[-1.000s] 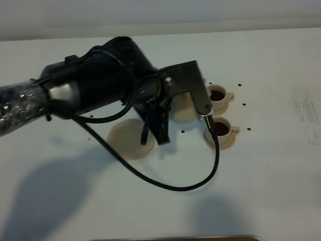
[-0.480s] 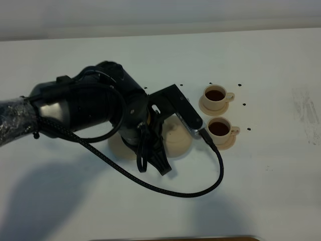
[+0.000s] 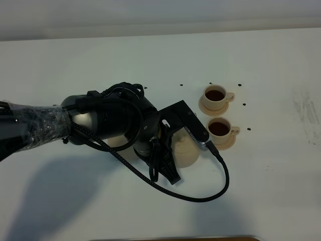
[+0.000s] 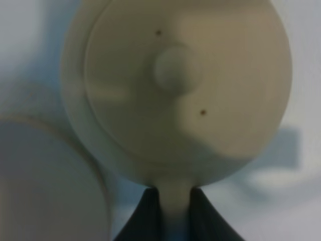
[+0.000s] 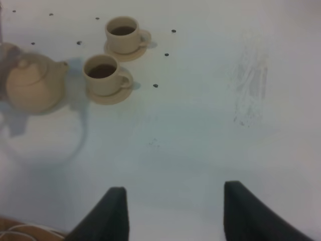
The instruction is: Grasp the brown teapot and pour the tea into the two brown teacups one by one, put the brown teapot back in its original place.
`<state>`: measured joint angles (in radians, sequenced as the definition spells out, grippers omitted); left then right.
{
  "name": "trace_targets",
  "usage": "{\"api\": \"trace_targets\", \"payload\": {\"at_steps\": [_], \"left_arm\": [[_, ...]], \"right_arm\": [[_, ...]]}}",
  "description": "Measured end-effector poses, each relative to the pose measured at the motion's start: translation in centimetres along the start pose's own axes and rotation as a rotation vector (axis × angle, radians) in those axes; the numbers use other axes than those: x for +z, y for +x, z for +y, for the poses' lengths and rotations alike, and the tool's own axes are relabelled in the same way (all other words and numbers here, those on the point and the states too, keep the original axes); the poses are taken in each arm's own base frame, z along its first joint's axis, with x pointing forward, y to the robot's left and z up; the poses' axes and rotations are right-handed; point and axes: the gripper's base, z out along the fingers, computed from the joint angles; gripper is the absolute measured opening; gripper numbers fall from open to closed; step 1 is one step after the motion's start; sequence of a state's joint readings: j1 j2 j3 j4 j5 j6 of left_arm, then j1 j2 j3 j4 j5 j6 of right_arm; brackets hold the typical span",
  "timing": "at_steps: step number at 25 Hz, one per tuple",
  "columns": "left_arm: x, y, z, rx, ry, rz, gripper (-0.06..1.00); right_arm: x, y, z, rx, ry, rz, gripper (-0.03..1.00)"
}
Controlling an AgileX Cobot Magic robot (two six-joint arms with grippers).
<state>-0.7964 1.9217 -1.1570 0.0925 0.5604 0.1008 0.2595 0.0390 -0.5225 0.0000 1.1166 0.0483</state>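
My left gripper is shut on the loop handle of the brown teapot, seen from above with its knobbed lid. In the high view the teapot stays upright, just left of the two brown teacups. Both cups stand on small saucers and hold dark tea. The large saucer plate lies right beside the teapot; in the high view my left arm covers most of it. In the right wrist view the teapot and cups are far off, and my right gripper stands open and empty.
A black cable loops from my left wrist over the table in front of the nearer cup. Small dark specks dot the white table around the cups. A grey scuff mark lies at the far right.
My left arm has carried the teapot from beside the cups toward the front of the table and lower, close by the large saucer plate. The cups have not moved.
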Motion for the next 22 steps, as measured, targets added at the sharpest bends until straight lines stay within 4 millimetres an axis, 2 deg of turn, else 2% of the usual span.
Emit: {"api": "trace_targets", "payload": {"at_steps": [4,9,11,13,16,22], "left_arm": [[-1.1,-0.2,0.1,0.002,-0.006,-0.025,0.08],[-6.5,-0.4,0.8,-0.053,-0.029,-0.11,0.08],[-7.8,0.0,1.6,-0.121,-0.039,-0.108,0.08],[-8.1,0.7,2.7,-0.185,-0.055,-0.083,0.08],[-7.4,2.5,4.5,-0.284,-0.072,-0.014,0.08],[-6.7,5.5,5.8,-0.382,-0.076,0.025,0.08]], "right_arm": [[0.0,0.0,0.0,0.0,0.0,0.0,0.44],[0.0,0.0,0.0,0.0,0.0,0.0,0.44],[0.0,0.0,0.0,0.0,0.0,0.0,0.44],[0.0,0.0,0.0,0.0,0.0,0.0,0.44],[0.0,0.0,0.0,0.0,0.0,0.0,0.44],[0.0,0.0,0.0,0.0,0.0,0.0,0.44]]}}
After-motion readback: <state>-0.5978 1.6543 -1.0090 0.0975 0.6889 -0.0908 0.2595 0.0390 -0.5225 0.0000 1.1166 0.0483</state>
